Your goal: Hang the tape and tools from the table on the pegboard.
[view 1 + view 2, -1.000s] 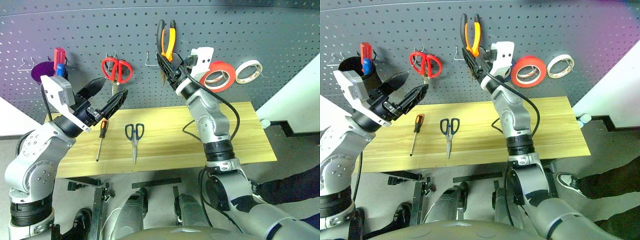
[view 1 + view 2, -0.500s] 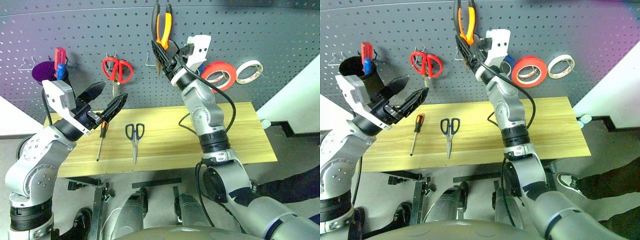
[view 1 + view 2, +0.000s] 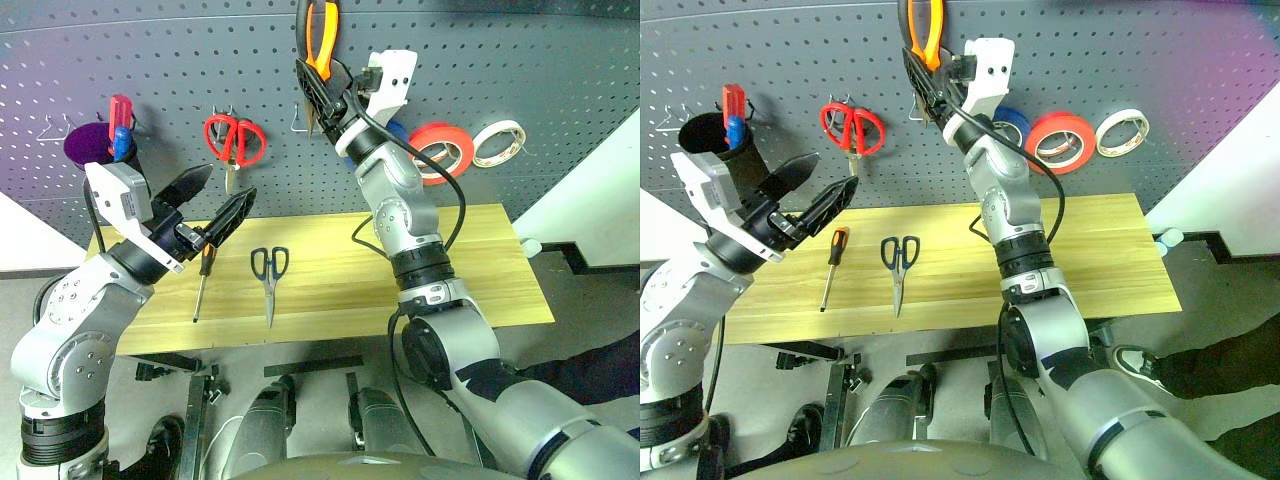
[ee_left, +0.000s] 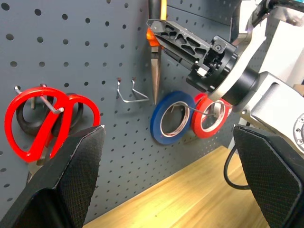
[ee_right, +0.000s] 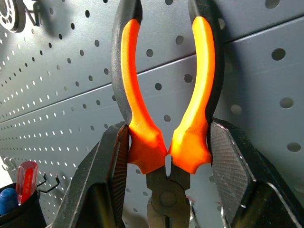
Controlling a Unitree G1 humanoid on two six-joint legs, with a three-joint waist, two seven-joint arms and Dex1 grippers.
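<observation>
Even bright light is falling from above; a purple-pink tint is creeping into the head views' upper corners; the pegboard (image 3: 180, 70) is bowing at its top edge; the pliers (image 5: 164, 95) are casting soft shadows, staying sharp.

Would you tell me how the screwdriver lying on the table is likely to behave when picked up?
The screwdriver looks stiff and probably light, given its slim shaft. Its rounded orange-and-black handle suggests it may roll on the flat table if nudged. The thin shaft may pivot in a two-finger grip.
</observation>
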